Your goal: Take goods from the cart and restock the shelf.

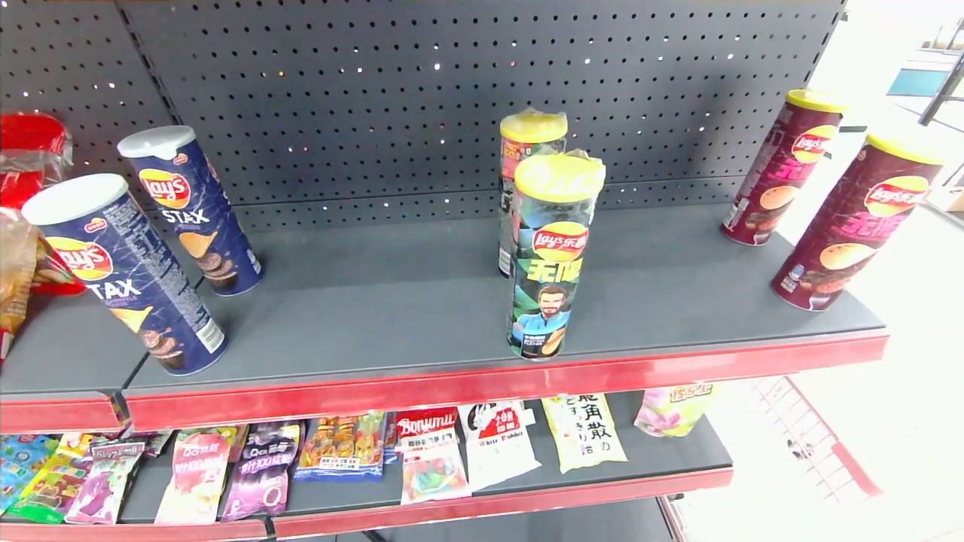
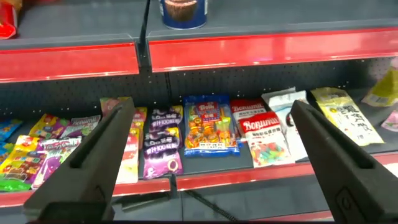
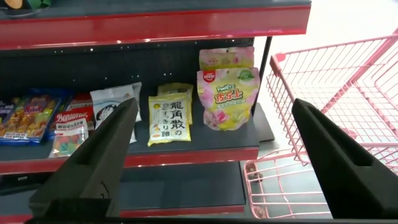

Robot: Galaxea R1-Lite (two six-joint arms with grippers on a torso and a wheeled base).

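The upper shelf (image 1: 422,301) carries chip cans: two blue ones (image 1: 124,271) at the left, two yellow-lidded green ones (image 1: 553,252) in the middle, two maroon ones (image 1: 851,222) at the right. Snack bags (image 1: 339,448) lie along the lower shelf. My left gripper (image 2: 211,158) is open and empty, facing the lower shelf's candy bags (image 2: 210,124). My right gripper (image 3: 214,158) is open and empty too, in front of the lower shelf's right end, where a green-pink pouch (image 3: 227,96) stands. The pink cart (image 3: 339,118) is to the right of the shelf.
A red bag (image 1: 26,162) sits at the far left of the upper shelf. Red price rails (image 1: 497,380) edge each shelf. Wide bare gaps lie between the can groups on the upper shelf. A pegboard back wall (image 1: 422,90) closes the rear.
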